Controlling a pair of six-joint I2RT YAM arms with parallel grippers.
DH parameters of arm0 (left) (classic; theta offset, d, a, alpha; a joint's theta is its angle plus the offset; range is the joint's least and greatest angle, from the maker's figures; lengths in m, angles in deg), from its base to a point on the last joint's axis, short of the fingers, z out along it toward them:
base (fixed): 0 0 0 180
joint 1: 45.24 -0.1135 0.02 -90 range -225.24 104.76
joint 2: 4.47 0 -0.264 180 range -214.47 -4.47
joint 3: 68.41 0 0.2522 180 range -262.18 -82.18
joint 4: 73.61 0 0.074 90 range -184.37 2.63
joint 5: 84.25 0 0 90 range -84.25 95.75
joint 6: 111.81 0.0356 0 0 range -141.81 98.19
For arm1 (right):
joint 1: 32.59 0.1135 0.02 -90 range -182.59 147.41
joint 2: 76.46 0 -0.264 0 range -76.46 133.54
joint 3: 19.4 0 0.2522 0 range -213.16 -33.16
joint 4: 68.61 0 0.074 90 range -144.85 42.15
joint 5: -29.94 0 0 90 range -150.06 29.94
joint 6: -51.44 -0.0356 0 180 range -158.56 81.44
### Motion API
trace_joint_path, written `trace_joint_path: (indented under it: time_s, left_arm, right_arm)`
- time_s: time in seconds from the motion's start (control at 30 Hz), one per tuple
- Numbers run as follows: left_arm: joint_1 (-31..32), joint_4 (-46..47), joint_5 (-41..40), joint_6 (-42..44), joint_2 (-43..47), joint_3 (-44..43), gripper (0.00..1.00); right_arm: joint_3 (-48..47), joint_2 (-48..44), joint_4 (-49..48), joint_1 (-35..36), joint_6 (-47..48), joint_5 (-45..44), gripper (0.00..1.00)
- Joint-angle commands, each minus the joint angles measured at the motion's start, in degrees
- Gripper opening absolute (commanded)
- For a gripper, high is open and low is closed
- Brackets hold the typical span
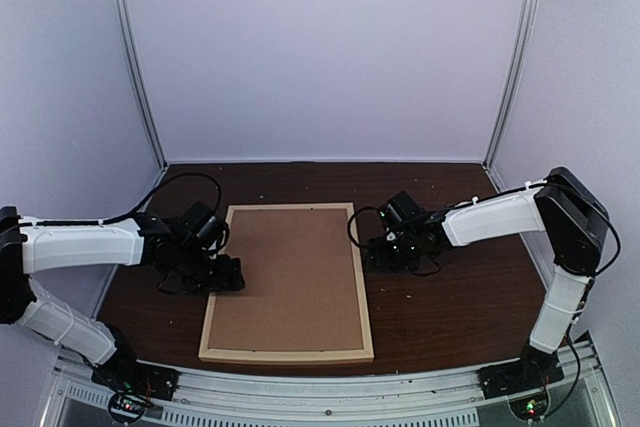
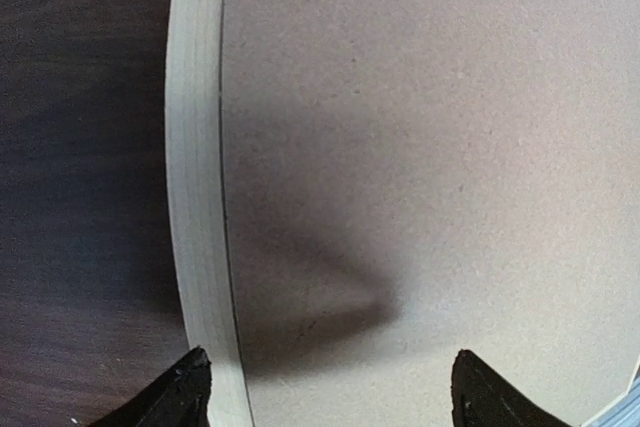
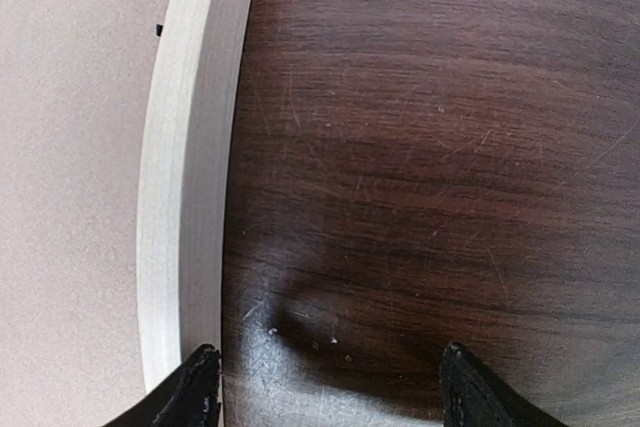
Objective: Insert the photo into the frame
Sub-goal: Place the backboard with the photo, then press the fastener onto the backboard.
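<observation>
Photo not visible; maybe under the board, can't confirm. Frame (image 1: 287,355) lies flat mid-table (image 1: 450,297), brown board (image 1: 285,277) filling it. Left gripper (image 2: 325,387) spread, straddling the left strip. Right gripper (image 3: 325,382) spread, over table just beside the right strip. Likely seating the board: press evenly, don't shove the frame sideways.

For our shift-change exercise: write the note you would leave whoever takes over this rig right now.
Left gripper: open, empty, astride the left strip of the frame.
Right gripper: open, empty, over the table just outside the right strip.
The frame lies flat with the backing board filling it.
The photo shows in no view; whether it is under the board cannot be told.
Left: confirm that, then withdraw.
</observation>
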State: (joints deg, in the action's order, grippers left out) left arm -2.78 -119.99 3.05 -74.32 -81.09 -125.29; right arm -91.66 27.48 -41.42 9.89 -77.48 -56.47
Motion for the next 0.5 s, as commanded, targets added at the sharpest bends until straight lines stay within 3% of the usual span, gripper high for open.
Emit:
trace_joint_path:
  time_s: [0.0, 0.17, 0.47]
  left_arm:
    - [0.26, -3.52, -4.64, 3.6, 1.63, -3.51, 0.84]
    - [-0.9, -7.09, -8.41, 8.05, 1.81, -6.45, 0.87]
    - [-8.17, -6.92, -1.81, 13.76, -1.78, -7.63, 0.88]
  right_arm:
    - [2.35, 4.16, 3.58, 0.97, -0.6, 4.75, 0.75]
    - [2.35, 2.55, 4.25, 1.0, 0.0, 4.59, 0.76]
    - [2.84, -1.11, 4.44, 1.75, 1.3, 4.56, 0.77]
